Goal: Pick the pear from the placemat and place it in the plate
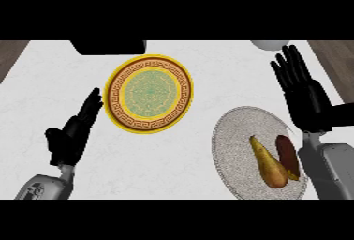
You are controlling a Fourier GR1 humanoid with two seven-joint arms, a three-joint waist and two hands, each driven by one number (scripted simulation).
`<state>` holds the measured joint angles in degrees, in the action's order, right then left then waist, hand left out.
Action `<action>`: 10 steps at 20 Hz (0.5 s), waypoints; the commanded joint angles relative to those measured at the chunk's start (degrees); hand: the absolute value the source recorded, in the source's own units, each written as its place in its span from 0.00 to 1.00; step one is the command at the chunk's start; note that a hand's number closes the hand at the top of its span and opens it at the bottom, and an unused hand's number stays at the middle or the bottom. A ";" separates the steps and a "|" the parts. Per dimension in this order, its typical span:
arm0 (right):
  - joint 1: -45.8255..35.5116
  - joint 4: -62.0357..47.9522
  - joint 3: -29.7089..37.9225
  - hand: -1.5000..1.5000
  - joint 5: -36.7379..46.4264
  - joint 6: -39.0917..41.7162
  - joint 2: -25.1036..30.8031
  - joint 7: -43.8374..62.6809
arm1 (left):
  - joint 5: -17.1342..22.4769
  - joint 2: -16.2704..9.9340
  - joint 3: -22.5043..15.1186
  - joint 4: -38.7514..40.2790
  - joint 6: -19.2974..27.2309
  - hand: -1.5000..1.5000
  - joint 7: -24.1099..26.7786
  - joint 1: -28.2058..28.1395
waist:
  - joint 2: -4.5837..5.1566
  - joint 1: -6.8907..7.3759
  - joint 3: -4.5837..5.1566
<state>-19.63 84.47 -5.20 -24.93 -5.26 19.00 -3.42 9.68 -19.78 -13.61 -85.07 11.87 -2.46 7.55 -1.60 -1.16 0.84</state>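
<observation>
Both robot hands open and empty, pear not yet taken.

Right robot hand (304, 93) hangs flat-fingered just beyond the grey placemat (235, 140); left robot hand (75, 131) rests open beside the patterned plate (149, 93), which holds nothing. On the mat at right lie the pear (268, 164) and a darker brown item (287, 150), touching. Pear looks light, firm, smooth-skinned, likely slippery; its broad near belly seems the best place to hold.
</observation>
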 commanded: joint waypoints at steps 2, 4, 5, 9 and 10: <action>1.92 7.46 -6.20 1.00 1.55 6.24 -0.94 -2.20 | -0.12 -1.17 2.04 -3.55 -0.58 0.50 0.95 1.59 | 1.23 0.98 -0.83; 0.80 10.26 -12.83 1.00 2.68 11.36 -2.62 -4.23 | 0.10 -4.09 4.18 -4.62 -1.93 0.50 1.15 4.99 | 1.01 1.53 -0.86; -2.62 10.47 -15.22 1.00 3.65 12.92 -3.20 -4.32 | -0.44 -4.96 4.94 -5.50 -1.49 0.50 1.03 6.39 | 1.03 2.83 -0.86; -2.38 8.21 -20.33 1.00 31.78 6.27 13.86 -1.85 | 0.76 -4.94 5.15 -4.63 -2.25 0.50 0.69 5.18 | -0.22 0.50 -0.05; 2.86 8.36 -24.92 1.00 34.68 -0.74 6.38 -1.48 | 1.00 -5.02 5.19 -5.94 -2.54 0.50 0.85 4.74 | 0.61 0.89 -0.61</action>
<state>-20.72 92.40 -21.53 -4.82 0.68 25.36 -5.54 9.86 -23.84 -9.41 -89.48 10.20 -1.63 12.11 -1.51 -0.33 0.69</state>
